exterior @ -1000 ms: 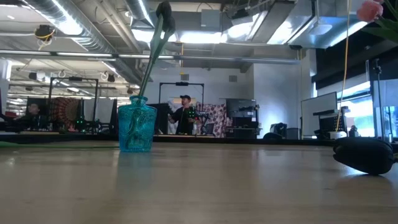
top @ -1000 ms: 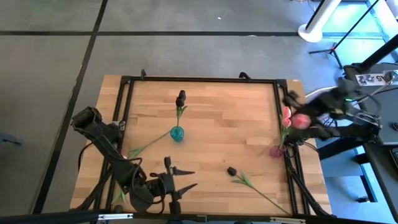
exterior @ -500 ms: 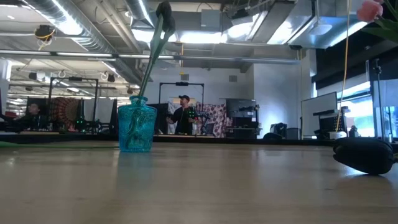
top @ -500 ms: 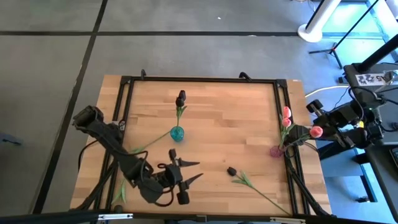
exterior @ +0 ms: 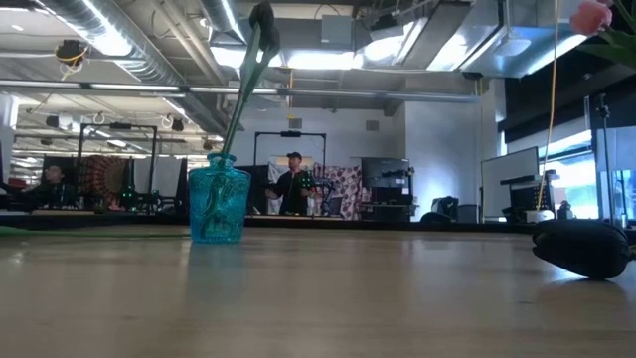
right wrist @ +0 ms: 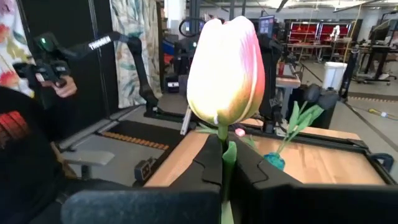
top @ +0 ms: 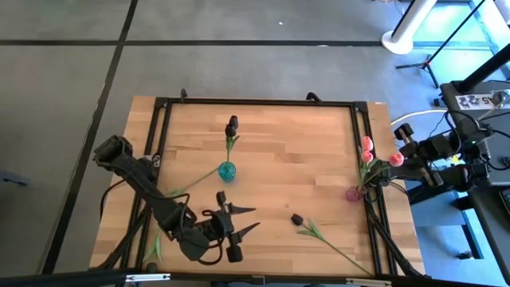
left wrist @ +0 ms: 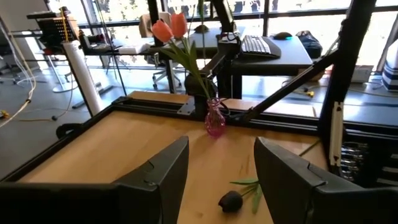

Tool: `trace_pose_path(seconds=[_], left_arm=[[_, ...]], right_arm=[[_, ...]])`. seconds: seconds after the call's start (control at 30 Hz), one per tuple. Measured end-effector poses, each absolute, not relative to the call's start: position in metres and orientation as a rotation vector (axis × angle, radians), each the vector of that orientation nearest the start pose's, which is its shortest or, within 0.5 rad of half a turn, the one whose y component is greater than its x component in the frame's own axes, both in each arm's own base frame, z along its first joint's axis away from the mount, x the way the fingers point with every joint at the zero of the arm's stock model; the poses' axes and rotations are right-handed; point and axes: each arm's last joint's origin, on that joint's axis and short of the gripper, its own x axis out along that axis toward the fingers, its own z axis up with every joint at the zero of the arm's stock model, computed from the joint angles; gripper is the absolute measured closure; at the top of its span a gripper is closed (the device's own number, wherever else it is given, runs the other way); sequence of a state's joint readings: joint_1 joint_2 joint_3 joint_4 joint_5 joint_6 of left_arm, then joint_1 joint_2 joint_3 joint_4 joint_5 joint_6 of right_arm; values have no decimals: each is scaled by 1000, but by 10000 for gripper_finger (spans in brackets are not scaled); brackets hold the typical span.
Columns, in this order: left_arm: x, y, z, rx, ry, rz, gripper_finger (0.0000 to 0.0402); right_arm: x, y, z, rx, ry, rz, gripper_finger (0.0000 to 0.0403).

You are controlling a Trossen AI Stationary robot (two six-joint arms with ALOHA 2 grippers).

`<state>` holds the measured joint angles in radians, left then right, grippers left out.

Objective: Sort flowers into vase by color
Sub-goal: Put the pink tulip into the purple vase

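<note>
The right gripper point(right wrist: 222, 163), fingers clamped on a pink tulip point(top: 396, 159), has come down and moved outward and now hangs just beside the pink vase point(top: 355, 193). Insertion looks close. The left gripper point(top: 239, 220) waits open over the worktop point(top: 303, 151), well apart.

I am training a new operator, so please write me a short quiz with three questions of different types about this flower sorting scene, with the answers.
1. True or false: the blue vase holds a black tulip.
2. Which gripper holds a pink tulip?
A. left gripper
B. right gripper
C. neither
3. Fill in: the loose black tulip lies flat on the ____.

Key:
1. True.
2. B. The right gripper is shut on its stem beside the pink vase; the left gripper is open over the table.
3. Table.
</note>
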<state>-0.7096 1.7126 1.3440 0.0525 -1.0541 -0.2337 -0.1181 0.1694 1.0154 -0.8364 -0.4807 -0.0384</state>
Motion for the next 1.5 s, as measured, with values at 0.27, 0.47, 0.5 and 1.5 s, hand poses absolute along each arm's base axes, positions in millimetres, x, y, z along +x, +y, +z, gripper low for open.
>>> trace_pose_path(seconds=[0.27,0.47,0.5,1.5], left_arm=[[304,-239,307,17,160,343,224],[302,-240,307,17,158,345,224],[302,-240,307,17,158,345,224],[287,-187,254,-286,649,562,224]], right_arm=[[-21,15,364,-19,4,345,401],[-22,16,353,19,118,352,387],[-22,15,351,36,143,337,381],[-84,20,403,-14,-127,247,194]])
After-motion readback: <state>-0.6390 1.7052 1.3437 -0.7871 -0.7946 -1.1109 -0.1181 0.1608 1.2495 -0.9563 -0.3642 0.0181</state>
